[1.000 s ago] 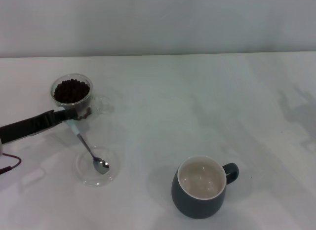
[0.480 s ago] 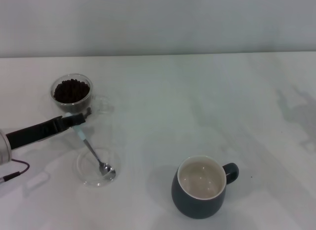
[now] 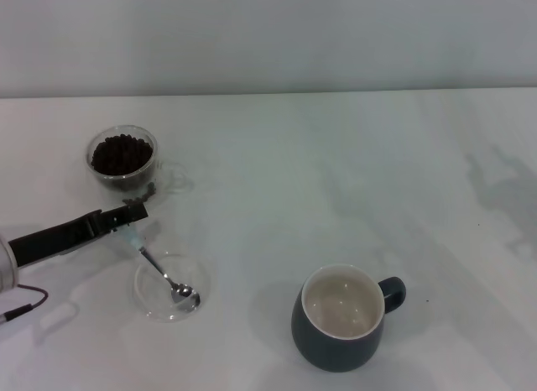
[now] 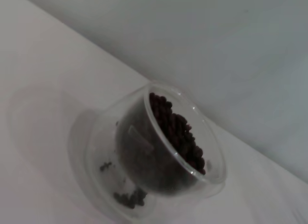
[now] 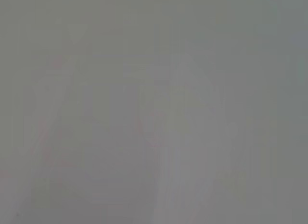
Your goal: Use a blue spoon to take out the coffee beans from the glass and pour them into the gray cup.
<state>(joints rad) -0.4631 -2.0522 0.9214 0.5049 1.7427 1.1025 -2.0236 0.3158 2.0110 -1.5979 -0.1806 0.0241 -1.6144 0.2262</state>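
The white counter [image 3: 336, 181] carries everything, and the biggest vessel on it is the gray cup [image 3: 340, 320], standing upright near the front edge toward the robot's right, its cream inside holding no beans that I can see and its loop handle pointing right. Well apart from it, at the far left, stands the glass [image 3: 122, 163], upright and heaped with coffee beans [image 3: 122, 153] (the left wrist view shows the heap close up, plus a few loose beans lower down, between the glass walls or under them).

Between the two, nearer the glass, lies a shallow clear saucer [image 3: 151, 297]. The blue spoon [image 3: 155, 268] slants down into it: its metal bowl rests in the saucer, and its long axis runs up and away toward the glass, ending at the pale handle tip.

That tip is where the left claw [image 3: 134, 216] sits, reaching in from the left edge and letting go of the spoon's handle end, just this side of the glass. So the beans lie just beyond the claw, while the gray cup lies far off to its right; only the saucer with the spoon's bowl lies on the counter between them. The next move looks to be drawing the claw back from the spoon.

The right claw is not in sight; its wrist view shows only blank gray.
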